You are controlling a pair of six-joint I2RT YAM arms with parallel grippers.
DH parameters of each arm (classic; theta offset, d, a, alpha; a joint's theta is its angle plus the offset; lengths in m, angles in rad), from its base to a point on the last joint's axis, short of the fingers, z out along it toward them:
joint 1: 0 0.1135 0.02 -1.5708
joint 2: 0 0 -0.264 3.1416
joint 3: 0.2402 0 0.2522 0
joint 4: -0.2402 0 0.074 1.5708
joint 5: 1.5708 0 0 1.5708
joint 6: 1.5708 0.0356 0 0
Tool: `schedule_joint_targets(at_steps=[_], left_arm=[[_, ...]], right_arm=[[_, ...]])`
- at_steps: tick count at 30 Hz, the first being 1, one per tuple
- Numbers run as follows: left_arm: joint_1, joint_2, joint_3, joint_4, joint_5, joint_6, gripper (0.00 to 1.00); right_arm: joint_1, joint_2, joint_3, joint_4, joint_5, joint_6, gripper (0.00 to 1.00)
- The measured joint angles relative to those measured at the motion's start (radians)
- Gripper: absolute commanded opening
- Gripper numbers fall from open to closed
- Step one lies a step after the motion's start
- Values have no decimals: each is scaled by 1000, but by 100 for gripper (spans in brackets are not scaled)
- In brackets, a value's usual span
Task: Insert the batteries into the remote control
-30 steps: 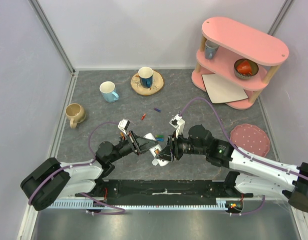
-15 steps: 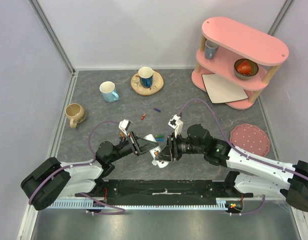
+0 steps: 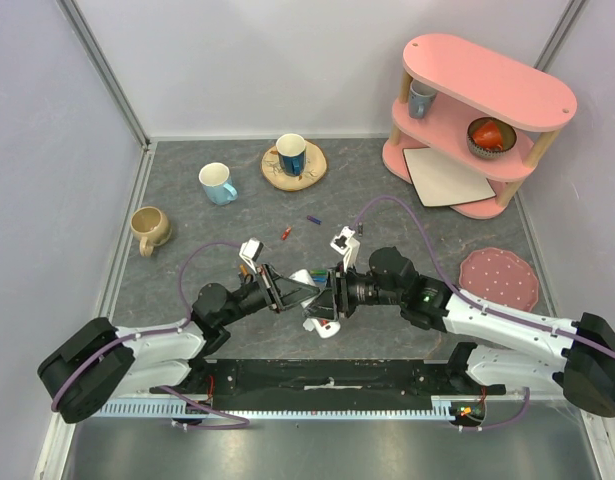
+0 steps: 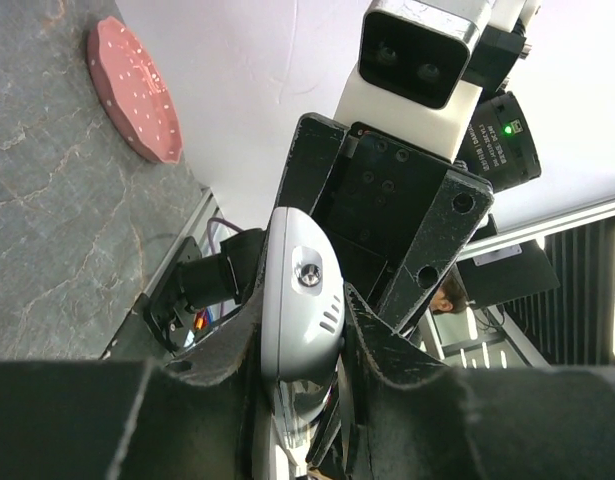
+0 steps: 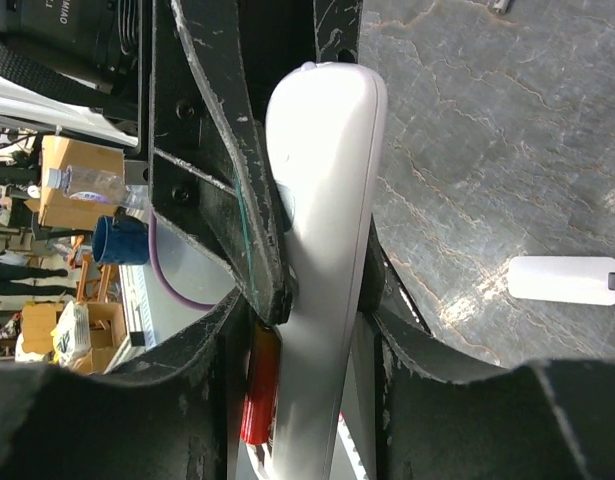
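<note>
A grey stone-patterned table mat (image 3: 187, 260) is closed in by pale walls on the left, back and right, with the arm bases along the near edge. Bare mat lies open between the arms and the cups at the back, and between the arms and the right wall apart from one round pink dotted plate (image 3: 499, 280). A three-tier pink shelf unit (image 3: 482, 85) fills the back right corner. Three mugs stand on the mat: a tan one (image 3: 149, 228), a light blue one (image 3: 217, 183), and a dark blue one on a round wooden coaster (image 3: 291, 153). A fourth cup (image 3: 420, 98) sits on the shelf. Two batteries lie loose mid-mat, a red battery (image 3: 286, 233) and a purple battery (image 3: 313, 219), near each other but apart. A flat white battery cover (image 5: 562, 280) lies alone on the mat. Both arms reach low and inward, wrists meeting at the near centre. The left gripper (image 4: 302, 345) is clamped on the slim white plastic remote control (image 5: 327, 180), raised off the mat. The right gripper (image 5: 322, 320) closes around the same remote from the opposite side, with a second red battery (image 5: 259, 400) wedged between one finger and the remote's edge.
</note>
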Motion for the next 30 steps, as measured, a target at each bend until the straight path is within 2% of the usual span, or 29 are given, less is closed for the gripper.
schedule_joint_targets(at_steps=[14,30], left_arm=[[-15,-91,2,-124,-64,10,2],[-18,-105,2,-228,-100,10,2]], right_arm=[[0,6,17,-34,30,-20,64],[-3,-39,51,-133,58,-52,67]])
